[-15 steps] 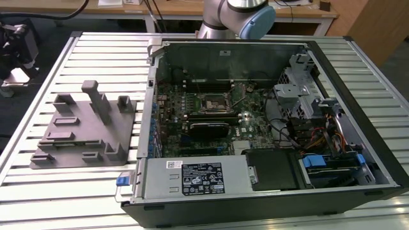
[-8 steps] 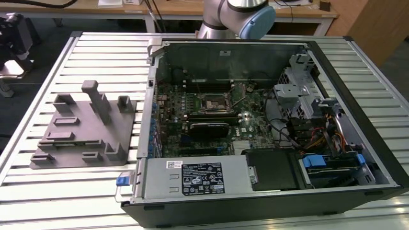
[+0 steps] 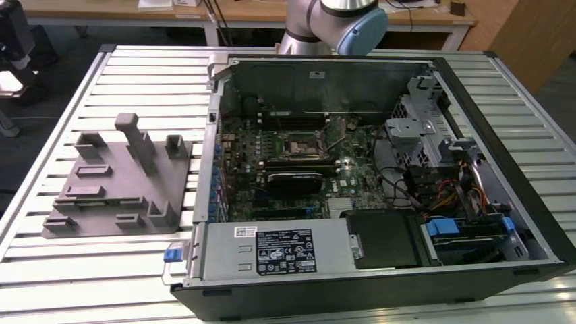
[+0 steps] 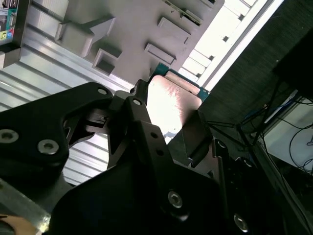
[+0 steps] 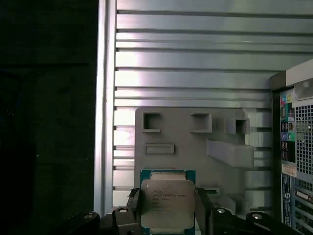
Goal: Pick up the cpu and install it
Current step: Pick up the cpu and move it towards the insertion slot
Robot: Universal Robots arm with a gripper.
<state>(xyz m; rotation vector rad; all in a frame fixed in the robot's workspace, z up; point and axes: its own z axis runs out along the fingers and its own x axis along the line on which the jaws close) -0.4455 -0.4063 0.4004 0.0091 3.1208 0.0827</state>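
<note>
The case [image 3: 324, 81] lies open on top, leaving the socket [image 3: 300, 144] free from straight above. Walls ring the board. A drive cage [image 3: 419, 128] and loose cables [image 3: 432, 192] crowd the exterior view's right. A black block [image 3: 293, 181] sits just beside the socket, toward the power supply [image 3: 270, 250]. On the table [image 3: 153, 67], the fixture [image 3: 108, 182] raises upright posts [image 3: 135, 135], with bare slats around it. The gripper [image 5: 168, 208], clamped on the cpu [image 5: 166, 198], hangs well above the fixture with open air between.
</note>
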